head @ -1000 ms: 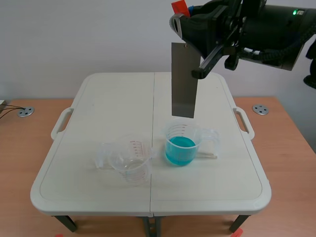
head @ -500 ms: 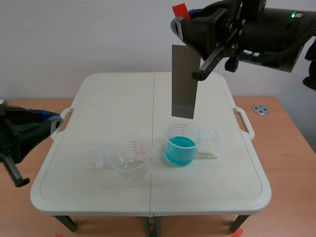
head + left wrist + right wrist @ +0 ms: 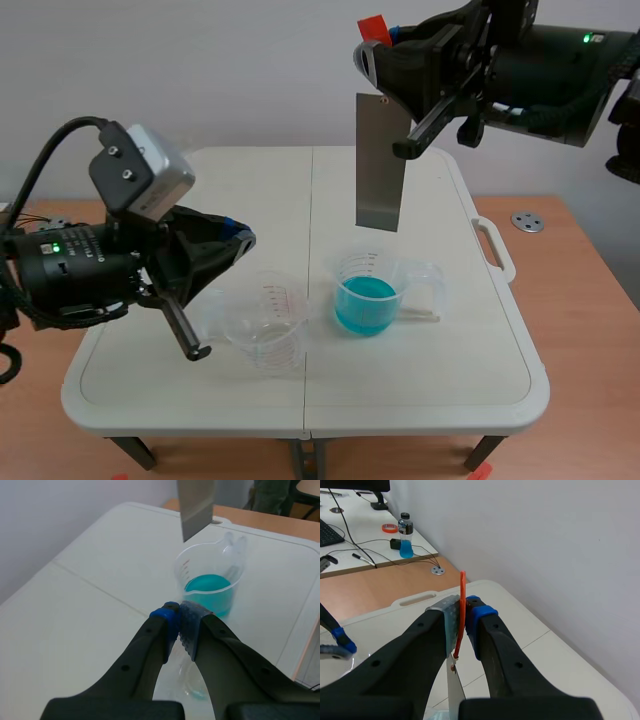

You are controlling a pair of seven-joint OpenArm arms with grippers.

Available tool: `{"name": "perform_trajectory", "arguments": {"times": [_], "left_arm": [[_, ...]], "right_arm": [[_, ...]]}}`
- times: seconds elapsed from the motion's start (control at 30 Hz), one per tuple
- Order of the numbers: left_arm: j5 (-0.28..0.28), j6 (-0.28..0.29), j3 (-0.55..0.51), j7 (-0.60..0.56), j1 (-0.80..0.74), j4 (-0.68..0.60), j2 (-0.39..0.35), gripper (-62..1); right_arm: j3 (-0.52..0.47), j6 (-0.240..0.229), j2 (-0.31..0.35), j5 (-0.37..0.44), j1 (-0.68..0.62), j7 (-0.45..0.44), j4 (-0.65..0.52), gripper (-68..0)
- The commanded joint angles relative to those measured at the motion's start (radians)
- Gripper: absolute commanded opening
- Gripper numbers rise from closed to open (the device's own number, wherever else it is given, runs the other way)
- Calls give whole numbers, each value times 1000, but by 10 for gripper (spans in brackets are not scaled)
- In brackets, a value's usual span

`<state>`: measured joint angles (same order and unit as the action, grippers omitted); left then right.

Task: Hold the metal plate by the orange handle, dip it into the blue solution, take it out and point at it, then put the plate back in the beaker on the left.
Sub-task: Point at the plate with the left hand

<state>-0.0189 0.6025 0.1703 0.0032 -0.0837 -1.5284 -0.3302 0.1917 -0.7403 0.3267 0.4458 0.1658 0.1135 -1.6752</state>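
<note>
Right gripper (image 3: 383,50) pinches handle (image 3: 374,26); plate (image 3: 381,165) hangs upper centre above blue beaker (image 3: 366,300) (pointing step, judged). Left gripper (image 3: 240,237), pressed together, must aim at plate.

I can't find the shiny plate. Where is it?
In the scene view, the metal plate hangs from the right gripper, above the beaker of blue solution.

A white plastic folding table (image 3: 420,400) with moulded side handles filled the centre of the frame, over a brown wooden surface (image 3: 585,330). A round metal disc (image 3: 527,221) sat in that surface at right centre. On a separate white desk, a clear bottle of blue liquid (image 3: 406,536) stood near a roll of orange tape (image 3: 389,528) and a black keyboard (image 3: 327,532).
</note>
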Motion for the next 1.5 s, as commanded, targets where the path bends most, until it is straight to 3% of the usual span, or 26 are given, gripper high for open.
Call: {"name": "perform_trajectory", "arguments": {"times": [0.0, 0.4, 0.63, 1.0, 1.47], "left_arm": [[-2, -4, 10, -2, 14, -2, 13, -594], [-102, -16, 135, 14, 115, 69, 97, -594], [-106, -93, 167, 16, 209, 198, 133, -594], [-106, -111, 172, 13, 290, 320, 143, -594], [-106, -126, 177, 13, 303, 333, 150, -594]], "right_arm": [[-1, -5, 3, 18, 20, -19, -9, -664], [-1, -5, 3, 18, 20, -19, -9, -664], [-1, -5, 3, 18, 19, -18, -9, -664], [-1, -5, 3, 18, 19, -18, -9, -664], [-1, -5, 3, 18, 19, -18, -9, -664]]}}
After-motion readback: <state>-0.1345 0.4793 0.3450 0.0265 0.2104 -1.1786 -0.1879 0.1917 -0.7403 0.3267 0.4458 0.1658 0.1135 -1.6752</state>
